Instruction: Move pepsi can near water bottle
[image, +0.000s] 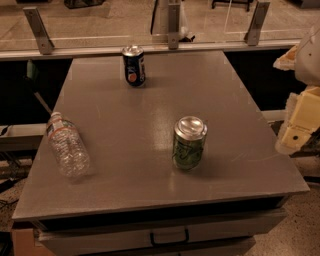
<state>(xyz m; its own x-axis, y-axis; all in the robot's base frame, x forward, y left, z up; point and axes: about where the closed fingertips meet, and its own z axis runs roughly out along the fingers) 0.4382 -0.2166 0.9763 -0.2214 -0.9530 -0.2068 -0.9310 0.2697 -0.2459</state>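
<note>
one green can stands near gripper, grip unclear; pepsi can, water bottle apart.

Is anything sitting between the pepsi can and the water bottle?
Nothing visible: bare table between pepsi can and water bottle. The green can stands off that line; the claw is beyond the table's right edge.

the claw, right of the table, is partly cut off by the picture's right edge.
</note>
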